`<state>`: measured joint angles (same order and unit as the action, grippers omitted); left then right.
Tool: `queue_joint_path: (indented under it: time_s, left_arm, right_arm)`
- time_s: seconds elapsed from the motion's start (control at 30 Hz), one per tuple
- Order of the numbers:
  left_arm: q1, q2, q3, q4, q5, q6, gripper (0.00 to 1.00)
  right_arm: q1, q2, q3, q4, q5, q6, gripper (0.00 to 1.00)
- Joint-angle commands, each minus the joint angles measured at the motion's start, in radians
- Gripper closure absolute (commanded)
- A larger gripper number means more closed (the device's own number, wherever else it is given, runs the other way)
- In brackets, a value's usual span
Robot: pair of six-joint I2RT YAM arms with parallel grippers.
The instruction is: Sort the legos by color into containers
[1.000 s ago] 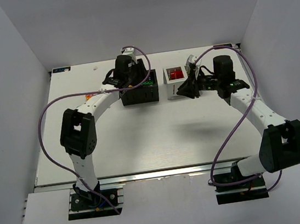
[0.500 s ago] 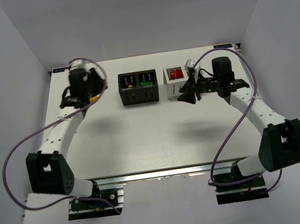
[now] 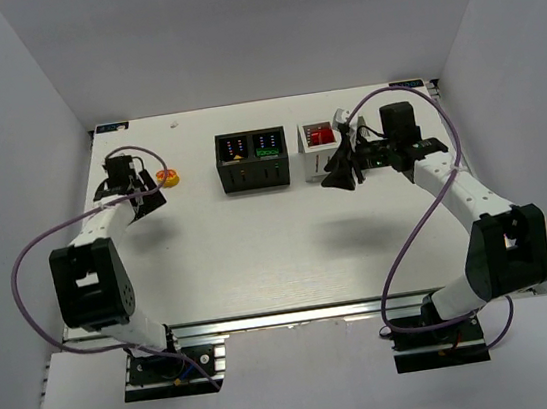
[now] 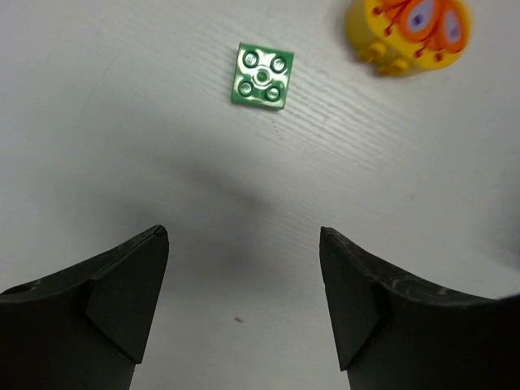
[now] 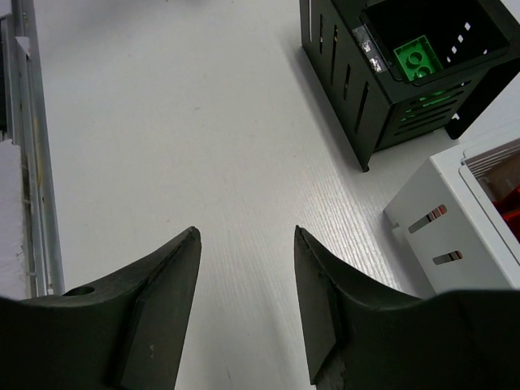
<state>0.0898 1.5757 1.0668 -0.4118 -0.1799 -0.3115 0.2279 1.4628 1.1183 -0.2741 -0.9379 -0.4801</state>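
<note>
A flat green lego (image 4: 262, 75) and a rounded orange-yellow lego (image 4: 416, 28) lie on the table ahead of my open, empty left gripper (image 4: 244, 236). In the top view the left gripper (image 3: 144, 203) hovers at the far left, next to the orange-yellow lego (image 3: 167, 177). The black container (image 3: 254, 174) holds orange-yellow and green bricks. The white container (image 3: 311, 164) holds red ones. My right gripper (image 3: 338, 174) is open and empty just in front of the white container. In the right wrist view the gripper (image 5: 246, 231) faces bare table, with the black container (image 5: 349, 89), a green brick (image 5: 420, 58) and the white container (image 5: 443, 227) to the right.
Grey walls enclose the white table (image 3: 260, 257) on three sides. An aluminium rail (image 3: 288, 315) runs along the near edge. Purple cables loop from both arms.
My left arm has swung from over the black container to the table's far left beside the orange-yellow lego. The right gripper has stayed almost in place.
</note>
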Motion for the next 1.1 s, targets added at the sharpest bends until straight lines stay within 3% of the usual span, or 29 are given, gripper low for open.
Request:
queue_joint_path:
  time_s: [0.0,0.2,0.83,1.07]
  left_arm:
    - [0.01,0.061,0.045,0.024,-0.001,0.086,0.16]
    - [0.018,0.21,0.119,0.071,0.04,0.123,0.21]
    - [0.037,0.362,0.194,0.232,0.005,0.143,0.33]
    - [0.042,0.366,0.191,0.243,0.02,0.143,0.47]
  right_arm:
    - [0.005,0.004,0.046,-0.01,-0.027,-0.011,0.45]
    - [0.007,0.011,0.049,-0.004,-0.029,-0.006,0.44]
    - [0.008,0.042,0.104,-0.045,-0.015,-0.028,0.44]
    - [0.008,0.047,0.104,-0.043,-0.015,-0.025,0.44]
